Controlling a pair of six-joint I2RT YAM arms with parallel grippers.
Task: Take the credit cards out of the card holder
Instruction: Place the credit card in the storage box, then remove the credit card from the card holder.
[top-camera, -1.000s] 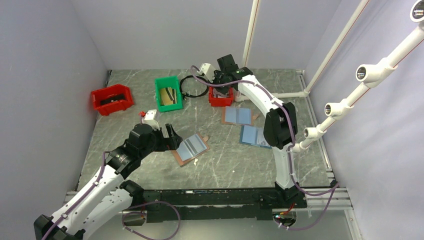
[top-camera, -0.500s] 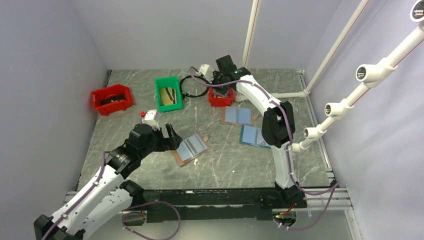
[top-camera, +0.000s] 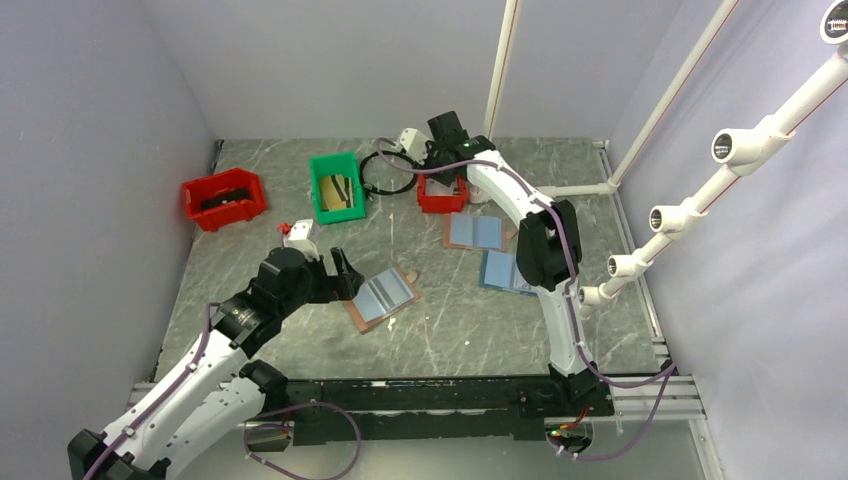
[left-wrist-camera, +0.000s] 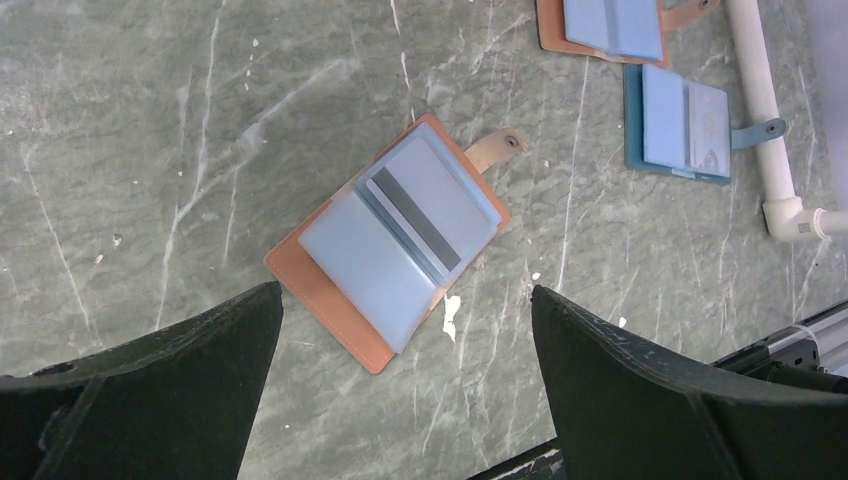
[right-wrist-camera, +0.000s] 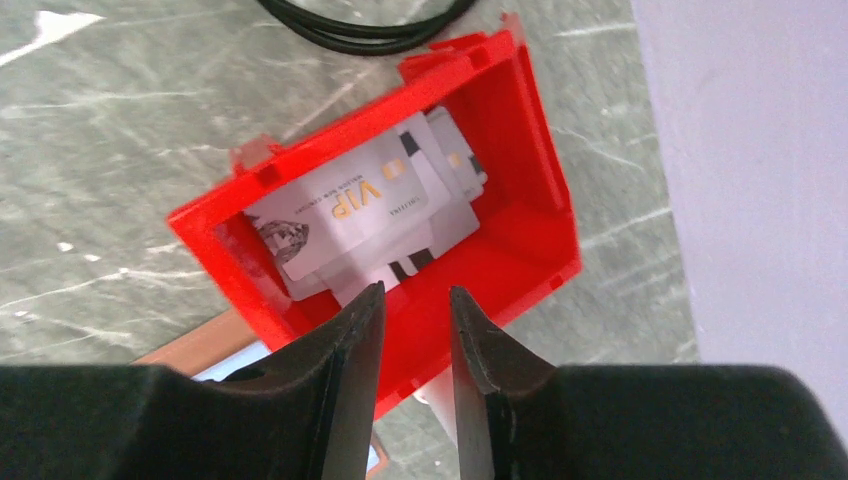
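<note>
The card holder (top-camera: 383, 297) lies open on the table, with a reddish-brown cover (left-wrist-camera: 325, 300) and pale blue pages. One grey credit card (left-wrist-camera: 420, 213) with a dark stripe sits in its right page. My left gripper (left-wrist-camera: 405, 292) hovers open just above and left of the holder (left-wrist-camera: 395, 240), touching nothing. My right gripper (right-wrist-camera: 416, 290) hangs over a small red bin (right-wrist-camera: 500, 270) at the back. Its jaws are open a narrow gap with nothing between them. Several pale credit cards (right-wrist-camera: 360, 205) lie in that bin.
A second reddish-brown holder (top-camera: 475, 232) and a blue-covered holder (top-camera: 508, 272) lie open right of centre. A green bin (top-camera: 336, 186), a larger red bin (top-camera: 224, 197) and a black cable loop (top-camera: 385, 172) stand at the back. White pipes (top-camera: 640, 150) run along the right.
My right gripper's jaws have parted over the small red bin, and that arm has shifted slightly left. The left arm and the card holder have not moved.
</note>
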